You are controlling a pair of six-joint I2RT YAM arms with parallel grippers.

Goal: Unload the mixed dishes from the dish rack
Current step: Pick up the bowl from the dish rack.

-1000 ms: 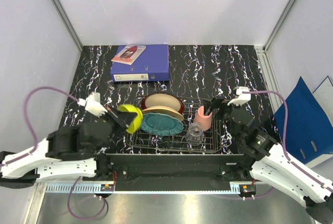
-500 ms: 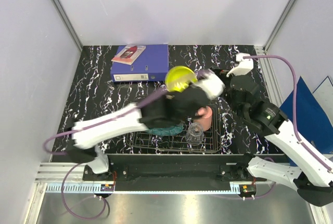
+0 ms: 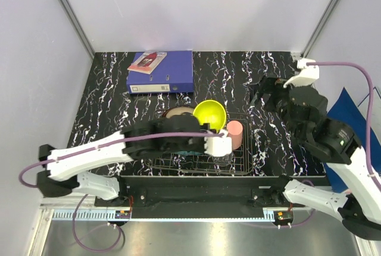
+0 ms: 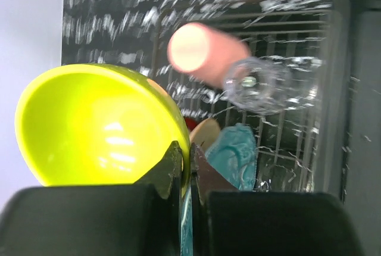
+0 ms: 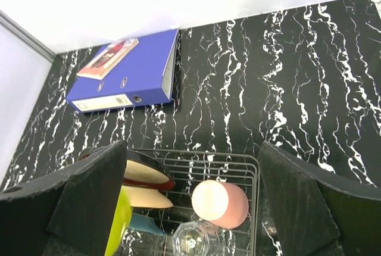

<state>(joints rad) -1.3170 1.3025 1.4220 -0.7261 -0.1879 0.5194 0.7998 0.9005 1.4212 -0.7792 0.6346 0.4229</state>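
Over the middle of the dish rack (image 3: 247, 155), the left claw (image 4: 186, 159) is clenching the near rim of the small yellow-green bowl (image 3: 209, 115), which is hanging tilted above the plates with its hollow facing up and slightly far. Beneath it the teal plate (image 4: 235, 155) is standing on edge, its long axis running left to right, while the salmon-pink cup (image 3: 234, 134) and clear glass tumbler (image 4: 256, 83) are sitting at the rack's right end. Above the far right of the worktop (image 3: 107, 107), the right claw (image 3: 262, 92) is hovering with its fingers spread wide.
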